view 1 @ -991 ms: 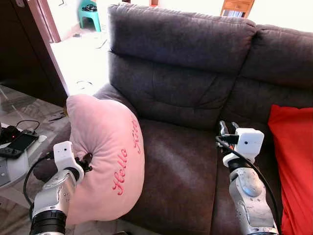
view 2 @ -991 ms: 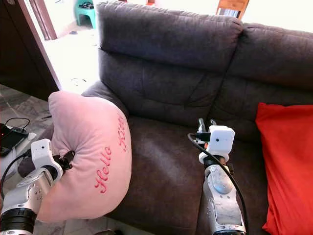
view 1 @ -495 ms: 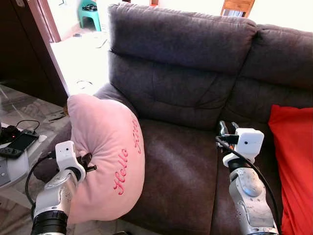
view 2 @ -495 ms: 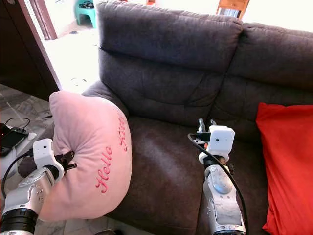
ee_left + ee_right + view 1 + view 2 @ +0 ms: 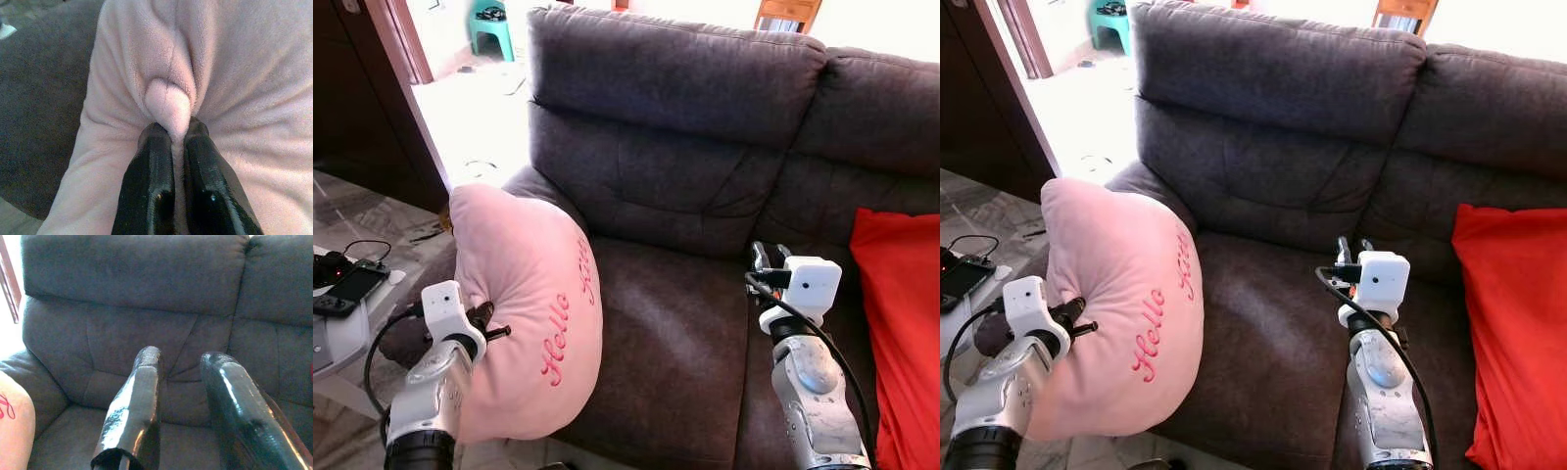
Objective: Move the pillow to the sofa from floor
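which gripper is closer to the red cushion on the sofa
Right. The right gripper hovers open over the dark seat, beside the red cushion. The left gripper is across the sofa, pinching the pink plush pillow.

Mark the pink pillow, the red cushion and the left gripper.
pink pillow (image 5: 529,294): left eye view, its front face above the embroidery.
red cushion (image 5: 901,323): left eye view, its upper face.
left gripper (image 5: 177,134): left wrist view, fingertips pinching a pillow fold.
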Motion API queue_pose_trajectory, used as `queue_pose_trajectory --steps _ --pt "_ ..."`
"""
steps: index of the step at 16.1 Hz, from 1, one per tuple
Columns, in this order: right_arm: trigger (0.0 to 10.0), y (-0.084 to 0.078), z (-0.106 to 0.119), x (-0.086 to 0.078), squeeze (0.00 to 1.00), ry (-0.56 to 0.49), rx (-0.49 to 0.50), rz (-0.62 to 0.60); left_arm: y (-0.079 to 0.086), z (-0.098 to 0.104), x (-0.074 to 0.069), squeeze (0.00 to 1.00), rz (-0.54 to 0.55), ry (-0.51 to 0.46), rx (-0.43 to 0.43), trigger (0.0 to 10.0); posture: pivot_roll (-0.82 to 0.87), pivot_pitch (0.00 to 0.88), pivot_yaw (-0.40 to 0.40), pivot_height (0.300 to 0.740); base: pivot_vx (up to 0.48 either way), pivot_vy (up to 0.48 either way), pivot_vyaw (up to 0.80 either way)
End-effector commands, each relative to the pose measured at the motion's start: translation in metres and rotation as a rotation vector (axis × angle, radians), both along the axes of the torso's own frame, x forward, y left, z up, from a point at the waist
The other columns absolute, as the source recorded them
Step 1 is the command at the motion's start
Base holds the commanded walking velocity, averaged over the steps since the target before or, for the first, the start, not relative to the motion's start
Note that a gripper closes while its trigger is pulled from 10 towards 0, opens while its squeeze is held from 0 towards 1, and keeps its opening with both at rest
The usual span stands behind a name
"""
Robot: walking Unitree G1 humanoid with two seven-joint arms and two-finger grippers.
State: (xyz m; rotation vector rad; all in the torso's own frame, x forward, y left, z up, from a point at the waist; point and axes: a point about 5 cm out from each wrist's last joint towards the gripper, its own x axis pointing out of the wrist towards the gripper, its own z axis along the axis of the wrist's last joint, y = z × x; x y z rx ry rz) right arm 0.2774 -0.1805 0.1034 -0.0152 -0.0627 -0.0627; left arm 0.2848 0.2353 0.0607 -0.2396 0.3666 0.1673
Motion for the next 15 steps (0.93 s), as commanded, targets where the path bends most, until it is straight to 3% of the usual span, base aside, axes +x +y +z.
queue_pose_trajectory --steps 1,2,3,4,5,8,12,15 --pt "10.0 0.000 0.002 0.000 0.00 -0.003 -0.006 -0.001 -0.010 0.009 0.004 0.00 -0.044 -0.060 -0.009 0.0 0.07 0.033 -0.058 0.740 0.000 0.000 0.00" --pt "10.0 0.000 0.002 0.000 0.00 -0.003 -0.006 -0.002 -0.016 0.021 0.010 0.00 -0.085 -0.131 0.012 0.2 0.07 0.033 -0.058 0.740 0.000 0.000 0.00" --pt "10.0 -0.001 0.002 0.000 0.00 -0.003 -0.006 -0.004 -0.021 0.036 0.015 0.00 -0.109 -0.213 0.035 2.9 0.07 0.036 -0.060 0.740 0.000 0.000 0.00" --pt "10.0 -0.001 0.002 0.001 0.00 -0.003 -0.006 -0.005 -0.022 0.045 0.019 0.00 -0.114 -0.257 0.032 10.0 0.07 0.036 -0.060 0.740 0.000 0.000 0.00" --pt "10.0 -0.001 0.002 0.000 0.00 -0.003 -0.005 -0.007 -0.029 0.066 0.027 0.00 -0.165 -0.351 0.058 10.0 0.08 0.038 -0.059 0.740 0.000 0.000 0.00" --pt "10.0 -0.001 0.001 0.000 0.00 -0.001 -0.004 -0.010 -0.048 0.091 0.035 0.00 -0.318 -0.459 0.095 10.0 0.08 0.039 -0.058 0.740 0.000 0.000 0.00" --pt "10.0 -0.001 0.001 0.001 0.00 -0.005 -0.003 -0.016 -0.067 0.109 0.051 0.00 -0.454 -0.528 0.130 10.0 0.08 0.036 -0.053 0.740 0.000 0.000 0.00" --pt "10.0 -0.002 0.001 0.000 0.00 -0.006 -0.002 -0.023 -0.064 0.110 0.061 0.00 -0.427 -0.515 0.168 10.0 0.08 0.036 -0.050 0.740 0.000 0.000 0.00"
